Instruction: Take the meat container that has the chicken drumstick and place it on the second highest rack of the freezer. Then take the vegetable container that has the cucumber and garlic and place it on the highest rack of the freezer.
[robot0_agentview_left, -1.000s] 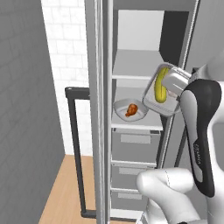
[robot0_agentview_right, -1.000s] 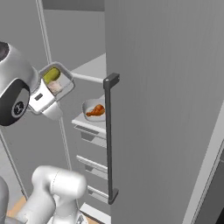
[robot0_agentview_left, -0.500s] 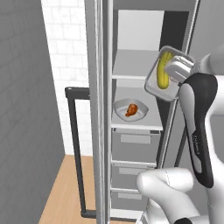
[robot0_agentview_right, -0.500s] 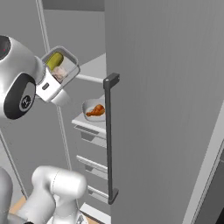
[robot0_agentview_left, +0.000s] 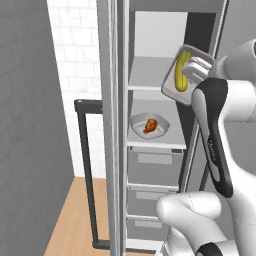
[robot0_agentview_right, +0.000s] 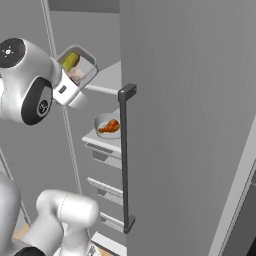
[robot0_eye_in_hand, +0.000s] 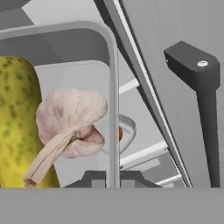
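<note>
- Grey metal tray has been raised over the last second from beside the freezer's second shelf to the level of its top shelf, so only the placing is judged left.
- Dish with drumstick is seen resting on the second shelf.
- Cucumber and garlic are carried in the tray, whose wall is pinched by the closed gripper.
</note>
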